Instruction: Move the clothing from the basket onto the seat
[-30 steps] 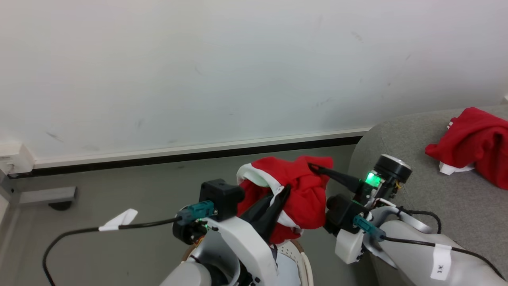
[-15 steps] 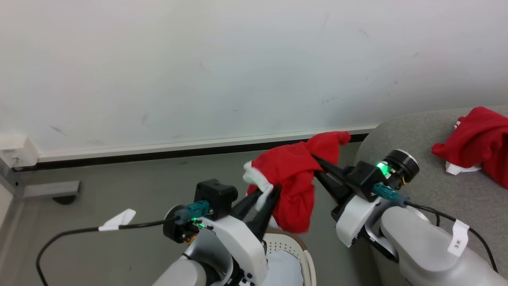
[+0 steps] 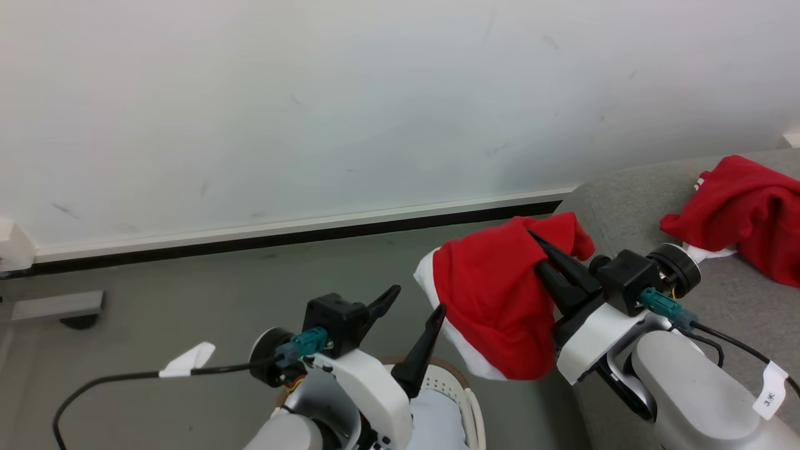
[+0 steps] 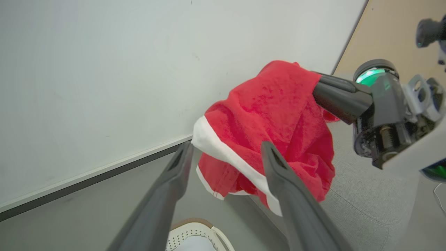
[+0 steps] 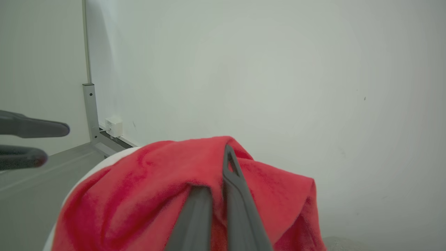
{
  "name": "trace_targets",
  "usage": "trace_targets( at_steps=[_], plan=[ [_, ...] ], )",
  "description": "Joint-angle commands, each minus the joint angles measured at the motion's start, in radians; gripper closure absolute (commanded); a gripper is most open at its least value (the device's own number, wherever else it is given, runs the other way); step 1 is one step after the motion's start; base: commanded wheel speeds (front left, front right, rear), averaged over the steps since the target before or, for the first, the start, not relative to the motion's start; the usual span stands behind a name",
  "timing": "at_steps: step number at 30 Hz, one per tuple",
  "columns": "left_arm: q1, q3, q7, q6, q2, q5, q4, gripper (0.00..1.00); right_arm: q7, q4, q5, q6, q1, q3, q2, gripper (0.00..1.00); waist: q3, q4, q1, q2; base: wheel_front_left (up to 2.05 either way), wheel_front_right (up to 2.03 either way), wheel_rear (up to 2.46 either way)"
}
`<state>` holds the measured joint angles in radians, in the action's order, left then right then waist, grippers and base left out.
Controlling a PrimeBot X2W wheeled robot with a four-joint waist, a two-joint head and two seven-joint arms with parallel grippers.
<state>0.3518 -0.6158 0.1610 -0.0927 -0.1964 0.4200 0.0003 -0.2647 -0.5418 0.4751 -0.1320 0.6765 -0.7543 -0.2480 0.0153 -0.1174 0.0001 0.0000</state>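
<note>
One red garment [image 3: 750,206] lies on the seat [image 3: 625,206], while a second garment [image 3: 494,300] hangs just off the seat's end, pinched in the closed right gripper [image 3: 542,250], and the left gripper [image 3: 417,300] is spread and empty farther from the seat, over the basket [image 3: 465,400], so at least this drop remains.

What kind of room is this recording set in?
Probably a sparse indoor test room set up like a living space: a grey sofa by a plain white wall, a grey floor, and a laundry basket.
</note>
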Motion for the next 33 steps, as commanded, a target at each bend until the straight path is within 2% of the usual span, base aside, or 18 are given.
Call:
trace_targets(
  at_steps=[1, 9, 16, 23, 27, 33],
  plan=[
    [-0.004, 0.000, -0.013, 0.003, -0.005, -0.015, 0.005, 0.00, 0.001, 0.017, -0.012, 0.003, -0.019, 0.015, -0.006, 1.00, 0.003, -0.010, -0.0001, 0.0000, 0.00, 0.00, 0.00],
    [-0.008, -0.005, -0.035, 0.007, -0.011, -0.013, 0.013, 0.00, 0.001, 0.083, -0.030, 0.003, -0.065, 0.080, -0.021, 1.00, 0.017, -0.076, -0.0001, 0.0000, 0.00, 0.00, 0.00],
    [0.001, -0.009, -0.048, 0.004, -0.007, -0.014, 0.008, 0.00, 0.001, 0.134, -0.042, 0.003, -0.098, 0.134, -0.040, 1.00, 0.041, -0.183, -0.0001, 0.0000, 0.00, 0.00, 0.00],
    [0.041, -0.036, -0.060, 0.023, 0.003, -0.031, 0.013, 0.00, 0.001, 0.169, -0.043, 0.003, -0.111, 0.212, -0.060, 1.00, 0.107, -0.276, -0.0001, 0.0000, 0.00, 0.00, 0.00],
    [0.077, -0.063, -0.064, 0.041, 0.018, -0.048, 0.014, 0.00, 0.001, 0.193, -0.050, 0.003, -0.101, 0.281, -0.074, 1.00, 0.173, -0.296, -0.0001, 0.0000, 0.00, 0.00, 0.00],
    [0.170, -0.103, -0.062, 0.073, 0.043, -0.085, 0.026, 0.00, 0.001, 0.213, -0.067, 0.002, -0.034, 0.434, -0.115, 1.00, 0.310, -0.274, -0.0001, 0.0000, 0.00, 0.00, 0.00]
  ],
)
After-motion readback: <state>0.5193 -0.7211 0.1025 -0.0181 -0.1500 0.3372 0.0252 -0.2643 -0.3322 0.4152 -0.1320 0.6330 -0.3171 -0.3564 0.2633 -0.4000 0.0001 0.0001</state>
